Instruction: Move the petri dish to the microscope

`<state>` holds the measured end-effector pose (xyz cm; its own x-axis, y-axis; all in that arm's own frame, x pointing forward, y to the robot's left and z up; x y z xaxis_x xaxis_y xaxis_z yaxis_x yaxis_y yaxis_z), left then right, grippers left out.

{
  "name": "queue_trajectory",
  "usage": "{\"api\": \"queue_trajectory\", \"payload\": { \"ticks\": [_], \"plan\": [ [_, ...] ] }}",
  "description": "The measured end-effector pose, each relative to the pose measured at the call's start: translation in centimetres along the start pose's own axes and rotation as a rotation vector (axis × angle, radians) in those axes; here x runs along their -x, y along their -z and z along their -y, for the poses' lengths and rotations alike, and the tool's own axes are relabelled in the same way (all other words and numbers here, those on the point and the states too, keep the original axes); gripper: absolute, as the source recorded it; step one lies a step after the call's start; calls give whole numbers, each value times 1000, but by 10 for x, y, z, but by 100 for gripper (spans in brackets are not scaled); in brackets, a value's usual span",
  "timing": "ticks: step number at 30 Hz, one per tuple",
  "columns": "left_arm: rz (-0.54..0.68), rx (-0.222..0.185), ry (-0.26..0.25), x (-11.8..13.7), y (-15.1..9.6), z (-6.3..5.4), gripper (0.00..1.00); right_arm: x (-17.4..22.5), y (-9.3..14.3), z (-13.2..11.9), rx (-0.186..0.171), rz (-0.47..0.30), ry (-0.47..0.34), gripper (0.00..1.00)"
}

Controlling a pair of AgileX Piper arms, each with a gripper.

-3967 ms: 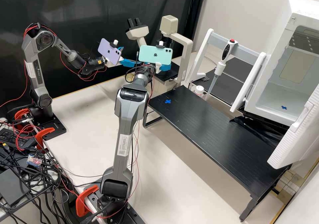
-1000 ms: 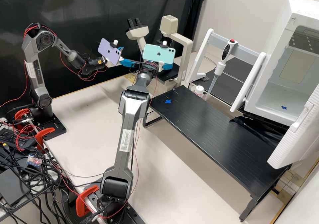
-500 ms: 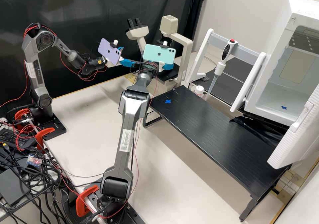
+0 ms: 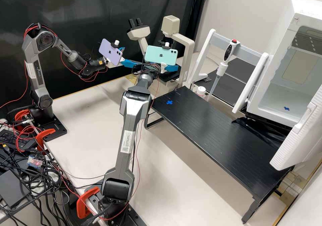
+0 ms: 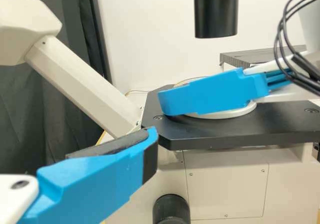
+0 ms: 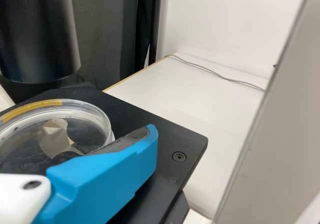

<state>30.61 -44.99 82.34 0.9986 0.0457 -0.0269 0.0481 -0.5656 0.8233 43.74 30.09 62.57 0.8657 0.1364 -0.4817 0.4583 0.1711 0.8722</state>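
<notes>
Nearest in the high view: low black table [image 4: 214, 135] with a blue tape cross [image 4: 169, 102], likely a set spot for the dish. Second blue cross [image 4: 286, 108] inside the white cabinet [image 4: 285, 88], door [image 4: 302, 132] wide open, probably so a gripper can get in. Past the table, right gripper [image 4: 163, 67] is at the microscope [image 4: 170, 24], fingers spread. Petri dish [image 6: 55, 131] is on the black stage [image 6: 172, 129], under the black tube [image 6: 37, 34], so about where it has to be for viewing. One finger is right beside its rim; contact can't be told. Spread fingers fit a release, so task looks nearly done; next is probably backing off straight, since a sideways brush could shove the dish. Left gripper [image 4: 131, 56] is at the other side of the stage, fingers apart, nothing between them, likely just waiting. Farther back, white bottle [image 4: 201, 91] and pipette [image 4: 222, 66] on its stand, put aside, not needed here. View differences: right wrist gives the clear dish and yellow strip [image 6: 32, 107] on its rim; in the high view the phone [image 4: 161, 55] and arm block that spot. Left wrist adds a white ring [image 5: 220, 115] under right gripper's finger, probably the dish seat, plus the knob [image 5: 171, 209] below.
</notes>
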Motion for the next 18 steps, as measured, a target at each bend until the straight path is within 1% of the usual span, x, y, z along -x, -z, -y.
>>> {"api": "queue_trajectory", "payload": {
  "ticks": [7,9,18],
  "plan": [
    [0,0,0,0,0,0,100,10,-2,-2,6,14,12,100],
    [0,0,0,0,0,0,100,15,-2,-3,16,20,17,100],
    [0,0,0,0,0,0,100,43,-5,-9,33,34,30,100]
  ]
}}
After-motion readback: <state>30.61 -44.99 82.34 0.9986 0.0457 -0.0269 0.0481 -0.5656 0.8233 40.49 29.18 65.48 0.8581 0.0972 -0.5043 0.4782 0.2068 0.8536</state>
